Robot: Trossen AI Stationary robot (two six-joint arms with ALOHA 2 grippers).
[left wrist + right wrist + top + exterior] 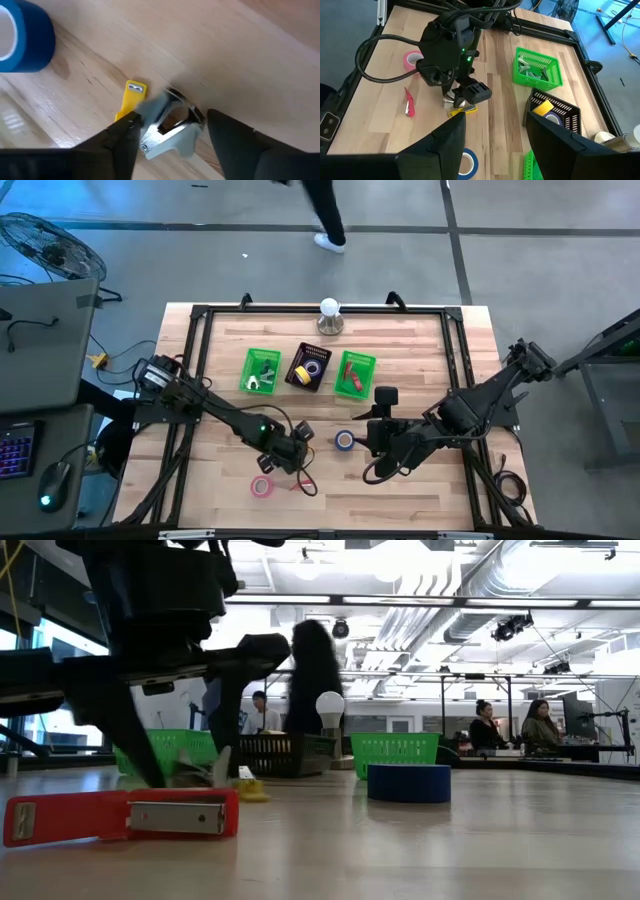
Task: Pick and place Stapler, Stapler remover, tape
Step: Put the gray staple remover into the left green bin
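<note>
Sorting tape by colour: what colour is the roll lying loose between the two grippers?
Blue, the ring-shaped tape roll with a pale core; seen whole in the high view.

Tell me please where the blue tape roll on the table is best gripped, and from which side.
Probably from straight above. The blue tape roll lies flat with its core hole facing up, so one finger can enter the hole and the other stay outside, pinching the ring wall.

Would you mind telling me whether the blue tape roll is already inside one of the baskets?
No, the blue tape roll lies on the bare wooden table, apart from the three baskets and between the two grippers.
</note>
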